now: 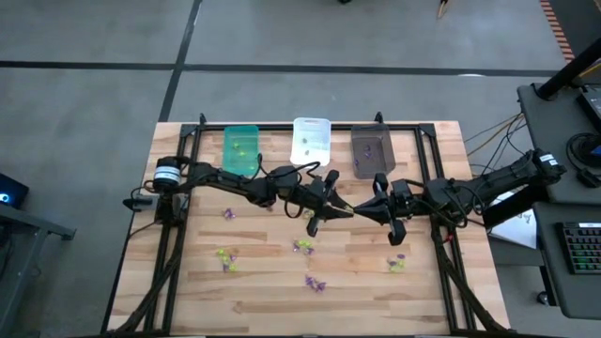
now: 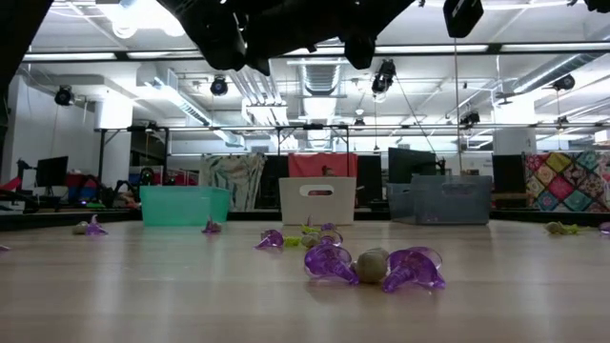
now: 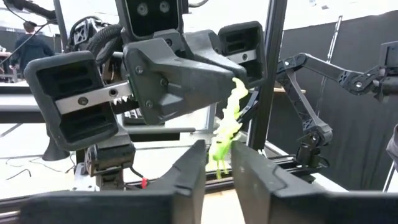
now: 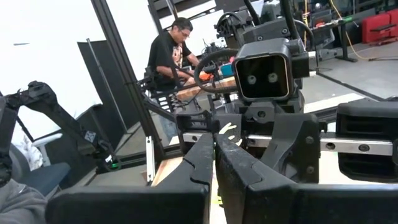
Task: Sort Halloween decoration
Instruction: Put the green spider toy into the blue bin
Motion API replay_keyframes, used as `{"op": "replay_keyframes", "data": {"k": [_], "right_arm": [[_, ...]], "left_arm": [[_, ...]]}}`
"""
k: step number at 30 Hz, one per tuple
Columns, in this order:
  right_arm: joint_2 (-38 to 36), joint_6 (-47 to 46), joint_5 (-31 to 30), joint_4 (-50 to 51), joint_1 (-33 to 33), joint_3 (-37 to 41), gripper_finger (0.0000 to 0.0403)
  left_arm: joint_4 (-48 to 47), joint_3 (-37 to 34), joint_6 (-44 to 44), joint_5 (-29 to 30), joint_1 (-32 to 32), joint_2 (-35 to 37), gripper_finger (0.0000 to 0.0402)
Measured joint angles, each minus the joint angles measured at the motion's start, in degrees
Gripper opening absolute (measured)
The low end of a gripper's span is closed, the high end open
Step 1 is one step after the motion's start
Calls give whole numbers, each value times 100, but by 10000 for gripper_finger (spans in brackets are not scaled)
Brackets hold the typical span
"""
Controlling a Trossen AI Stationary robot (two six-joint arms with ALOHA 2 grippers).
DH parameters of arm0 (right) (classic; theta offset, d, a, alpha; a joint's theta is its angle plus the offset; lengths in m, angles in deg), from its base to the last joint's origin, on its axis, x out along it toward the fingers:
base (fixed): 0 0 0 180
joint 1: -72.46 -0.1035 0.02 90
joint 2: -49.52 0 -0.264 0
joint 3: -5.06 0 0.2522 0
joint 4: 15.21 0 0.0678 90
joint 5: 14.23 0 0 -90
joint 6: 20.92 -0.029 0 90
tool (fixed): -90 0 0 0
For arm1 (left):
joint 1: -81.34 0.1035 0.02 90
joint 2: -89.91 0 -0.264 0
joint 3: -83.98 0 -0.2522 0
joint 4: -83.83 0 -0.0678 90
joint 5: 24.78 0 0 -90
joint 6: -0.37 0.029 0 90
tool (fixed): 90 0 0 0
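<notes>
A yellow-green spiky decoration (image 3: pixel 227 121) hangs above the table's middle between my two grippers, which meet tip to tip. My left gripper (image 3: pixel 219 163) (image 1: pixel 340 210) comes from the table's left and is closing on one end of it. My right gripper (image 4: pixel 215 146) (image 1: pixel 361 210) comes from the right and is shut on the other end. In the high view the fingers hide the piece. More purple (image 2: pixel 372 265) and yellow-green (image 1: pixel 225 255) decorations lie loose on the wooden table (image 1: pixel 272 300). My left gripper has the decoration's near end (image 3: pixel 217 155) between its two fingers (image 3: pixel 193 171), coming level from the table's left. The piece is lifted clear of the table. My right gripper holds the decoration's other end (image 3: pixel 239 87) at its shut fingertips (image 3: pixel 205 74), level from the table's right. A bit of yellow-green (image 4: pixel 227 129) shows just past the tips.
Three bins stand in a row at the far edge: green (image 1: pixel 241 148), white (image 1: pixel 311 141), dark grey (image 1: pixel 372 150). Loose decorations dot the near half (image 1: pixel 315 283) (image 1: pixel 397 263) (image 1: pixel 228 214). A black frame (image 1: pixel 432 169) rims the table. A person (image 4: pixel 171 50) sits beyond it.
</notes>
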Motion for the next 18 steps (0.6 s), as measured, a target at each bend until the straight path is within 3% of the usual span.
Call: {"op": "replay_keyframes", "data": {"k": [5, 18], "right_arm": [[2, 9, -2, -92, 0, 2, 9], [-9, 87, -2, -142, 0, 2, 9]], "left_arm": [[-49, 0, -6, 0, -2, 0, 7], [-361, -4, -7, -4, -2, 0, 1]]}}
